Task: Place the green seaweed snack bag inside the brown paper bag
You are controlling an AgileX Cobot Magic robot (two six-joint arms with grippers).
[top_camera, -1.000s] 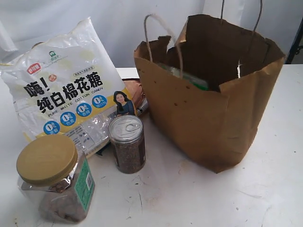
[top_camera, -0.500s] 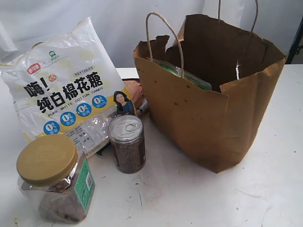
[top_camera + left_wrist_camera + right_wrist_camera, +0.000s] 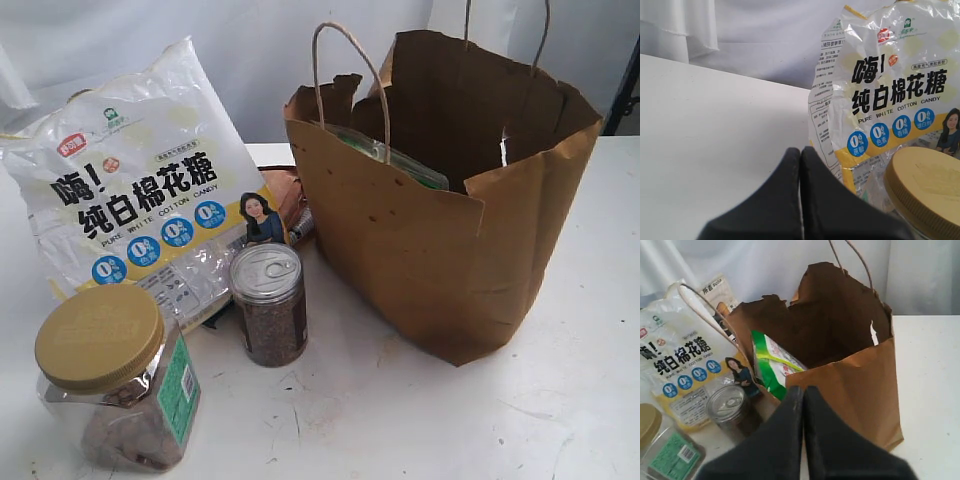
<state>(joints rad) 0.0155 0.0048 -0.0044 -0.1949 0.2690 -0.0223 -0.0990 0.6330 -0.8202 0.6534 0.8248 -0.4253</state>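
The brown paper bag [image 3: 440, 240] stands upright on the right of the white table, rim torn, handles up. Inside it, against the near-left wall, the green seaweed snack bag [image 3: 395, 158] leans with only its top edge showing over the rim. The right wrist view looks down into the paper bag [image 3: 855, 375] and shows the green packet [image 3: 772, 367] resting inside. My right gripper [image 3: 804, 390] is shut and empty, held in front of the bag. My left gripper [image 3: 800, 151] is shut and empty, near the candy bag. Neither gripper shows in the exterior view.
A large white-and-yellow candy bag [image 3: 140, 190] leans at the left. A small metal-lidded can [image 3: 268, 303] stands next to the paper bag. A clear jar with a tan lid [image 3: 115, 375] sits at the front left. A copper-coloured packet [image 3: 285, 195] lies behind the can.
The paper bag's handles and rim have shifted slightly and the green packet has settled inside, showing more above the rim than one second ago. The other items have not moved.
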